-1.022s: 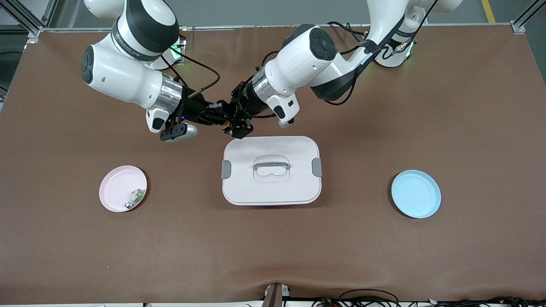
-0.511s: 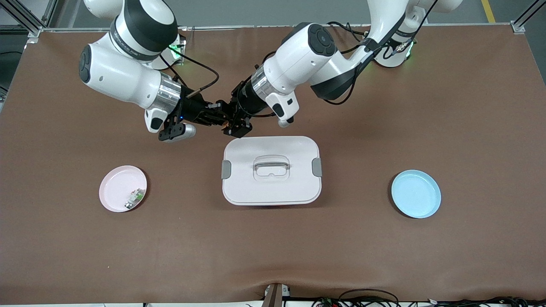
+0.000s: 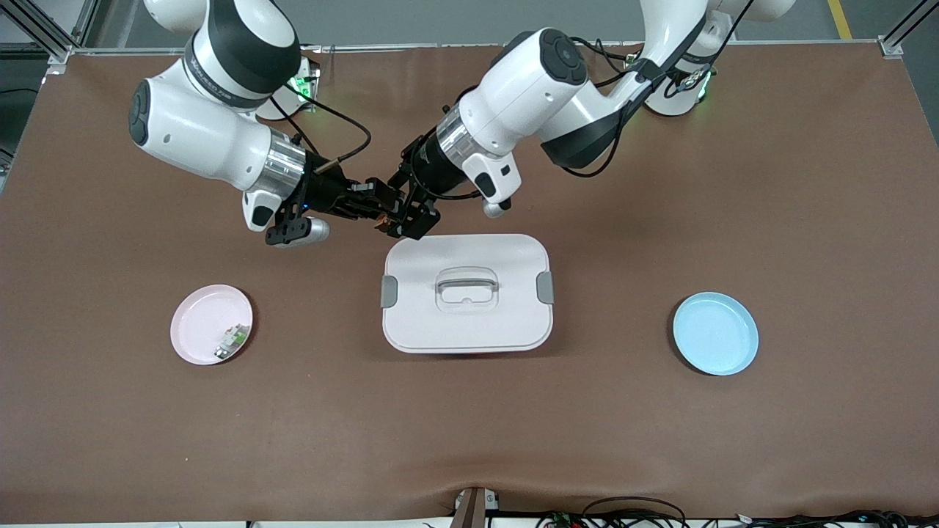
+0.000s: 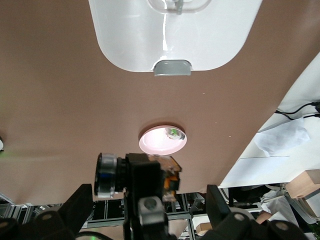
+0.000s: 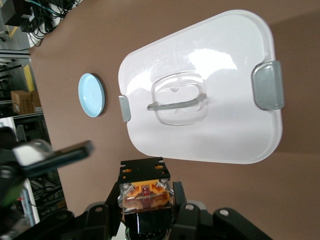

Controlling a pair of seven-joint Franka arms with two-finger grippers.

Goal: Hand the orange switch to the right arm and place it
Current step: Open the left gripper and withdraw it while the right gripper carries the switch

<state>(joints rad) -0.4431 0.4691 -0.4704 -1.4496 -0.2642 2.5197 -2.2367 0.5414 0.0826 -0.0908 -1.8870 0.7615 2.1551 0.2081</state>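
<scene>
Table [image 3: 807, 183]: brown mat covers the whole top, with a slight wrinkle at the 6 o'clock edge in the front view.
Lidded box [image 3: 466, 292]: white, rounded, at the centre of the table; grey clips on both short sides and a recessed handle on the lid.
Pink plate [image 3: 205, 323]: at 9 o'clock from the box, toward the right arm's end, well apart; it carries a small white-and-green component [image 3: 232, 339].
Blue plate [image 3: 715, 333]: at 3 o'clock from the box, toward the left arm's end, well apart.
</scene>
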